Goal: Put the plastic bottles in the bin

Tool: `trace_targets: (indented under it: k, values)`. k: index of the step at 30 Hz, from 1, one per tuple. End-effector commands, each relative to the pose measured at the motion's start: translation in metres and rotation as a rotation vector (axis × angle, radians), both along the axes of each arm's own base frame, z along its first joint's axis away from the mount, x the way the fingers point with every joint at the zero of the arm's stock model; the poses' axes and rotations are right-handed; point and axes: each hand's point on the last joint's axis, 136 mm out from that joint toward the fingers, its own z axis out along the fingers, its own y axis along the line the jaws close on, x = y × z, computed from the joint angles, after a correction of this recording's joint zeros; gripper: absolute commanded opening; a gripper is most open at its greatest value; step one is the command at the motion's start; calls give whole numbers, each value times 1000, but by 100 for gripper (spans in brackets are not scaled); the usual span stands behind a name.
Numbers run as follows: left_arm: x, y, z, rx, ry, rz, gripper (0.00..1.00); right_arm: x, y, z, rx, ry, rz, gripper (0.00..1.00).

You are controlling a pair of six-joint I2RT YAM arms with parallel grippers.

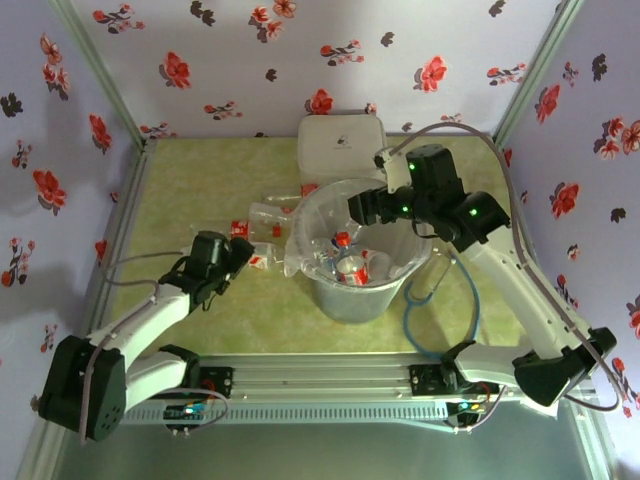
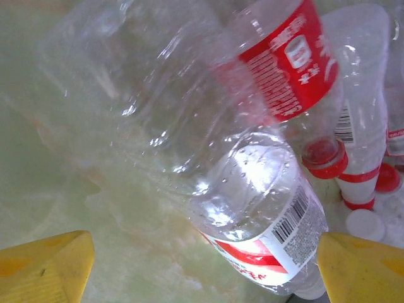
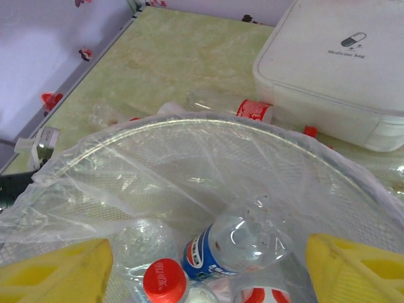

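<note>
**Bin mid-table, loose bottles crowded at its left rim**

You have open table (image 1: pixel 200 180) on the far left and on the near side in front of the arm bases; the patterned walls close in the left, far and right edges.

The bin (image 1: pixel 350 300) stands near the middle. Its bag-lined rim (image 3: pixel 208 123) sits close to the white box (image 1: pixel 342 140) behind it, so there is little room on that far side. A blue cable (image 1: pixel 440 325) loops on the table just right of the bin.

Your right gripper (image 1: pixel 362 208) hangs over the bin's far-right rim, fingers spread (image 3: pixel 208 271) with nothing between them. Below it, inside the bin, lie a blue-labelled bottle (image 3: pixel 243 243) and a red-capped one (image 3: pixel 165 281).

Your left gripper (image 1: pixel 243 256) is low on the table, left of the bin, fingers spread wide (image 2: pixel 202 265). A clear bottle with a barcode (image 2: pixel 252 208) lies between them, nearer the right finger. A red-labelled bottle (image 2: pixel 284 57) lies against it, with more bottles (image 1: pixel 268 215) clustered between the gripper and the bin's left rim.
</note>
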Motion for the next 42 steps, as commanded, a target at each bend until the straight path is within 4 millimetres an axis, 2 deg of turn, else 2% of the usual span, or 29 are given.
trace_targets:
  k: [1,6,17,19,20,24,29,32,36,38,40,42]
  values:
    - [4,-13,10,-135,-12,164,92,9,-8,-1,-28,-35,-42,80]
    - [8,-31,11,-203,-14,255,92,12,-13,-9,-55,-33,-56,81]
    - [54,-67,-1,-179,-21,247,91,6,-26,-19,-72,-23,-75,81]
    - [57,-73,-6,-170,-7,228,92,4,-29,-24,-77,-14,-81,81]
    - [56,-73,-11,-165,4,230,90,4,-31,-25,-79,-14,-85,81]
    - [49,-67,-19,-172,14,253,73,1,-36,-21,-72,-25,-99,81]
    - [43,-56,-4,-119,-1,239,55,1,-36,-12,-40,-46,-99,81]
    - [38,-49,11,-82,-24,222,52,1,-33,-4,-3,-63,-93,80]
    - [27,-37,37,-2,-63,175,52,0,-28,8,54,-82,-82,80]
    - [22,-31,42,27,-75,160,52,0,-25,12,76,-83,-73,81]
    - [19,-28,43,24,-83,161,59,1,-24,13,88,-84,-73,80]
    - [20,-28,39,1,-93,174,75,4,-22,13,95,-77,-75,80]
